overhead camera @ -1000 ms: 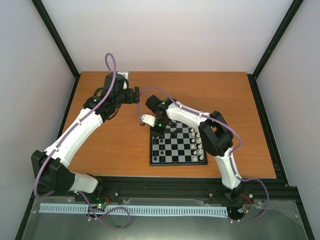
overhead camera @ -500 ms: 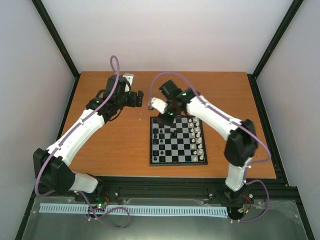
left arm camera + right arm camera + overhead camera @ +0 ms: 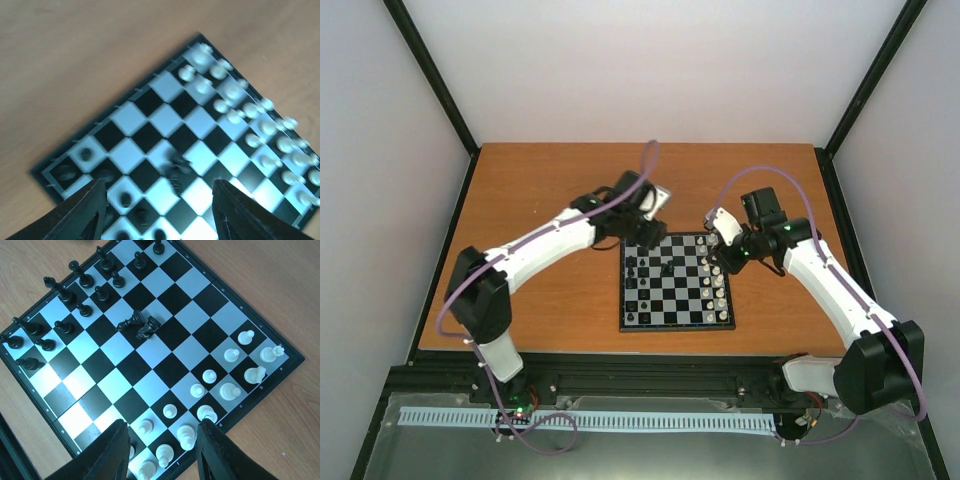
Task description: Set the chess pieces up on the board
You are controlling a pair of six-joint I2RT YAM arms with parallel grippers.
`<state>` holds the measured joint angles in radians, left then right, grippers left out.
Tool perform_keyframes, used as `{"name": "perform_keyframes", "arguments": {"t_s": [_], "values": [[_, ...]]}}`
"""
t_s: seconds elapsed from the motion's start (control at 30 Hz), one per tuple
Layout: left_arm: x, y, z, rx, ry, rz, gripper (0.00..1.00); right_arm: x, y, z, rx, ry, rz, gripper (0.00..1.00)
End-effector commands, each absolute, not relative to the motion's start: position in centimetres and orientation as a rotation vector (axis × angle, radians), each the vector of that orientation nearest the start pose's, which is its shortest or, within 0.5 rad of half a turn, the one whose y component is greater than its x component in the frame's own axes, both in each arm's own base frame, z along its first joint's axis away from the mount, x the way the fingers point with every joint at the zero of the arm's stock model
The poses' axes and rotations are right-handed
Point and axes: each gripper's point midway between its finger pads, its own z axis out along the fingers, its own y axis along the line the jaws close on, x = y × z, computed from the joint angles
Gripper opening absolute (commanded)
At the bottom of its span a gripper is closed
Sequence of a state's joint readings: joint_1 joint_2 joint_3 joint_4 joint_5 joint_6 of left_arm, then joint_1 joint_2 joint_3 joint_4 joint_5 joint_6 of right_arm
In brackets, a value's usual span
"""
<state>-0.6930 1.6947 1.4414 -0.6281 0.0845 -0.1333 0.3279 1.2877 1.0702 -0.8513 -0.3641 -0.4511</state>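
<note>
The board (image 3: 675, 326) lies on the table right of centre. Black chess pieces (image 3: 634, 276) stand along its left side and white ones (image 3: 719, 281) along its right. Two black pieces (image 3: 666, 268) lie toppled near the middle, also seen as toppled pieces (image 3: 140, 325) and, blurred, toppled pieces (image 3: 177, 170). My left gripper (image 3: 646, 235) hovers over the board's far left corner, open and empty; its fingers (image 3: 90, 212) frame the blurred board (image 3: 150, 135). My right gripper (image 3: 720, 252) is open above the white rows (image 3: 200, 390), holding nothing.
The wooden table (image 3: 540, 290) extends left of and behind the board. Black frame posts (image 3: 432, 75) rise at the back corners before white walls. A black rail (image 3: 650, 372) runs along the near edge.
My left arm swung from the table's far left to over the board's far left corner, its jaws narrowing. My right arm crossed from the board's left side to the right side.
</note>
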Motion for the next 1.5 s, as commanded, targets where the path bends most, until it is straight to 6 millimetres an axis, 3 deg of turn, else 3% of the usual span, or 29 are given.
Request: {"name": "perform_keyframes", "arguments": {"t_s": [0.0, 0.13, 0.4, 0.83, 1.47], "values": [[32.8, -33.0, 16.8, 0.865, 2.43, -0.391, 0.61, 28.2, 15.5, 16.6, -1.058, 2.298, 0.441, 0.36], [32.6, -34.1, 14.5, 0.888, 2.483, -0.363, 0.58, 28.5, 15.0, 16.0, -1.015, 2.314, 0.448, 0.36], [32.7, -34.4, 10.7, 0.874, 2.59, -0.215, 0.49, 28.6, 14.0, 16.1, -0.975, 2.307, 0.43, 0.36], [32.2, -36.0, 7.4, 0.908, 2.672, -0.241, 0.5, 28.4, 14.2, 15.6, -0.99, 2.316, 0.451, 0.37], [30.8, -35.8, 4.2, 0.979, 2.756, -0.196, 0.39, 28.3, 14.3, 15.3, -1.002, 2.325, 0.463, 0.37]]}}
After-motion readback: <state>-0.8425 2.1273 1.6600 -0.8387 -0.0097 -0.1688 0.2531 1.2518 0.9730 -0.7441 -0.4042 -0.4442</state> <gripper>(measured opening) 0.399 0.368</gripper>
